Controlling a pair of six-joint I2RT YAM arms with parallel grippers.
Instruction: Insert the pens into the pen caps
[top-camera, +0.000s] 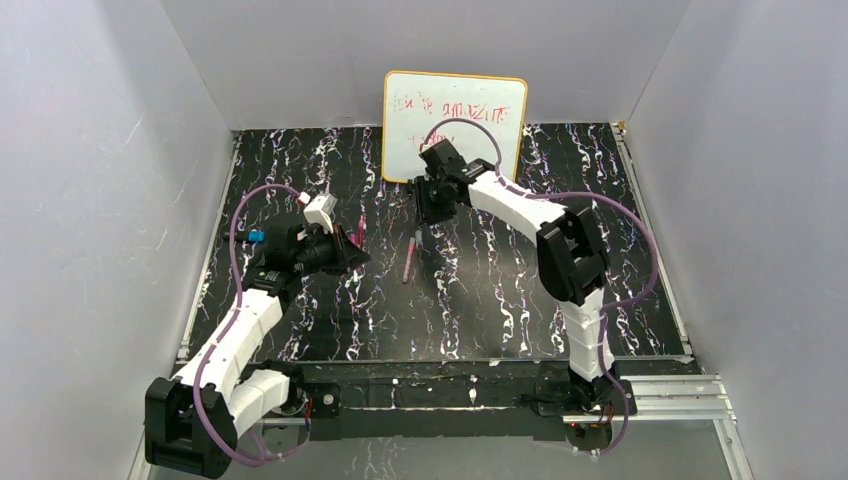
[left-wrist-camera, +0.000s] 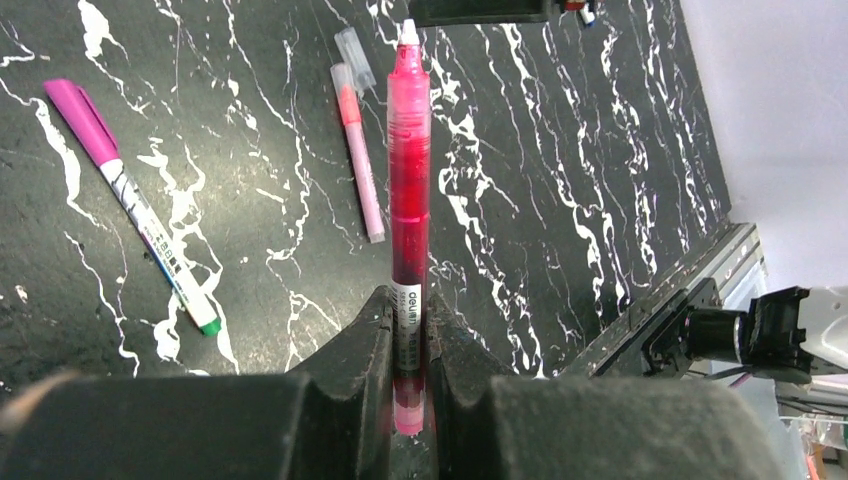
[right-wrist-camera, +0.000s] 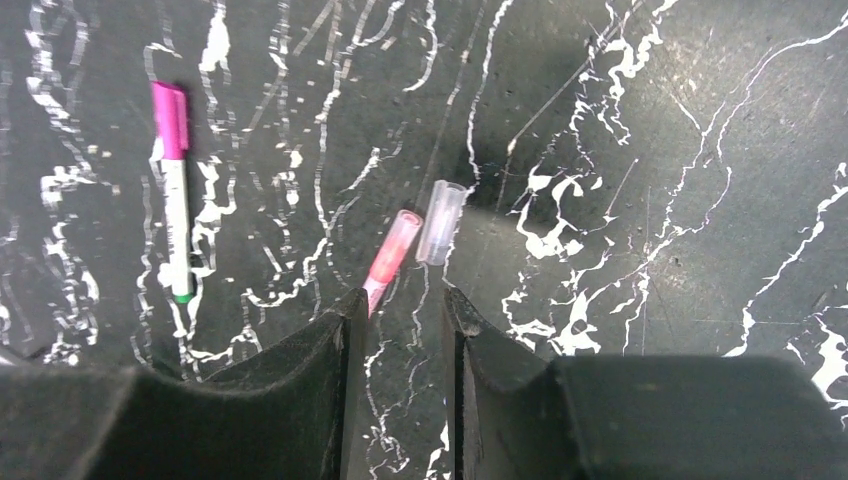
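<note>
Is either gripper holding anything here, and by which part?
The left gripper clamps the red pen by its labelled back end, tip uncapped. The right gripper holds nothing; its jaws stand apart.

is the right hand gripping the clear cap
No, the clear cap lies on the table ahead of the right hand, and only bare table shows between its fingers.

I see the surface (left-wrist-camera: 600, 150) as black, veined with white like marble. The red pen (left-wrist-camera: 409, 180) is translucent crimson with a white tip and a white label band. The pale pink pen (left-wrist-camera: 358, 160) turns clear at one end, and the loose cap (right-wrist-camera: 441, 222) is clear too. The white pen (left-wrist-camera: 140, 215) is magenta at one end and green at the other. The whiteboard (top-camera: 455, 85) is white, orange-rimmed, with red scrawl.
</note>
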